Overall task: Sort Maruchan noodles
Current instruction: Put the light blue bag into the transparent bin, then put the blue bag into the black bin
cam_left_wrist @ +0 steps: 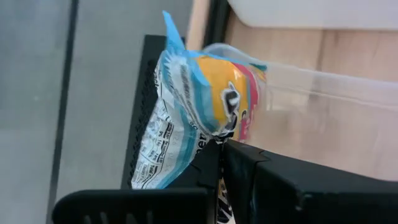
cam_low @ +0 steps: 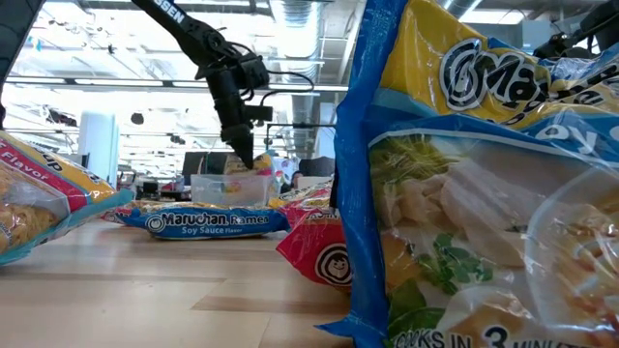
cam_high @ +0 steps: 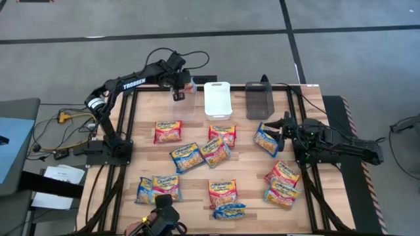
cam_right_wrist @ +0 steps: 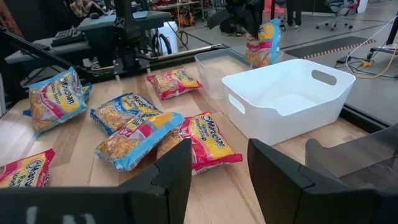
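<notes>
Several yellow-orange Maruchan packets lie flat over the wooden table, among them a pink-trimmed one (cam_high: 168, 131) and a blue-trimmed one (cam_high: 185, 157). Three bins stand along the far edge: clear (cam_high: 185, 101), white (cam_high: 218, 98) and grey (cam_high: 259, 99). My left gripper (cam_high: 178, 92) (cam_left_wrist: 221, 146) hangs over the clear bin, shut on a blue, yellow and pink packet (cam_left_wrist: 199, 106) (cam_right_wrist: 264, 43). My right gripper (cam_high: 279, 126) (cam_right_wrist: 217, 168) is open and raised at the table's right side, beside a blue-edged packet (cam_high: 267, 139) and touching nothing. My left gripper pinches the packet between its two fingers at one crimped end (cam_left_wrist: 217, 134), coming from above and pointing down. The packet hangs below the fingers, bulging and creased, and its lower part (cam_right_wrist: 261, 56) is inside the clear bin's walls. Whether it touches the bin floor I cannot tell.
The white bin (cam_right_wrist: 283, 93) stands right beside the clear one (cam_right_wrist: 214, 65), with the grey bin on its other side. Packets crowd the table's middle (cam_high: 215, 152), near edge (cam_high: 222, 192) and right side (cam_high: 283, 174). A dark camera mount (cam_high: 161, 216) sits at the near edge. Black frame rails border the table.
</notes>
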Motion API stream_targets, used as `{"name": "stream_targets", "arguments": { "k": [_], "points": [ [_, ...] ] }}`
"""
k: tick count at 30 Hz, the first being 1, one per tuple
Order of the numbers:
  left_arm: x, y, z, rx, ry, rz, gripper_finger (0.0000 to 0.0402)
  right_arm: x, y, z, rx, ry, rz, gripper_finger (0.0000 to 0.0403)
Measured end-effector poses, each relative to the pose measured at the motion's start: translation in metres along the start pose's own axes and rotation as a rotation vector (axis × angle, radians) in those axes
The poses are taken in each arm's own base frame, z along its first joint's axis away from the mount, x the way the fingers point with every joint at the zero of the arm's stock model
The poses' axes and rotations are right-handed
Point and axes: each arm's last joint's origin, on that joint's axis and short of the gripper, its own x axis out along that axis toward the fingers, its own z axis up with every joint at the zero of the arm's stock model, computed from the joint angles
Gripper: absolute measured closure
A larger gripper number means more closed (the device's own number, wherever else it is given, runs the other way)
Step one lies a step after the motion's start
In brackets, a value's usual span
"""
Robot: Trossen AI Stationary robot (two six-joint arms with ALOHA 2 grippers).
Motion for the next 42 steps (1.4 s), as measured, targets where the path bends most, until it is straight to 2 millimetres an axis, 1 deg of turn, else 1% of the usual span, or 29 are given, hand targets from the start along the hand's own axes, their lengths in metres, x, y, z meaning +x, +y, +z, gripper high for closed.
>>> {"name": "stream_targets", "arguments": {
  "k": [5, 10, 13, 16, 26, 30, 34, 42],
  "points": [
    [0.000, -0.001, -0.001, -0.009, 0.011, -0.017, 0.0392, 0.000, 0.000, 0.000, 0.000, 0.001, 0.000, 0.0223],
    [0.000, -0.004, -0.004, -0.042, 0.020, -0.066, 0.0349, 0.000, 0.000, 0.000, 0.000, 0.000, 0.000, 0.0223],
    [0.000, -0.002, -0.002, -0.067, 0.014, -0.021, 0.0322, 0.000, 0.000, 0.000, 0.000, 0.000, 0.000, 0.0223],
    [0.000, 0.002, -0.001, -0.098, 0.023, 0.042, 0.0308, 0.000, 0.000, 0.000, 0.000, 0.001, 0.000, 0.0223],
    [-0.002, 0.005, 0.003, -0.092, 0.002, 0.069, 0.0314, 0.000, 0.000, 0.000, 0.000, 0.000, 0.000, 0.0223],
    [-0.013, 0.014, 0.013, -0.102, -0.018, 0.109, 0.0315, 0.000, 0.000, 0.000, 0.000, 0.001, 0.000, 0.0223],
    [-0.026, 0.022, 0.022, -0.168, -0.043, 0.108, 0.0315, 0.000, 0.000, 0.000, 0.000, 0.001, 0.000, 0.0223],
    [-0.047, 0.023, 0.030, -0.244, -0.048, -0.038, 0.0315, 0.000, 0.000, 0.000, 0.000, 0.001, 0.000, 0.0223]
  ]
}}
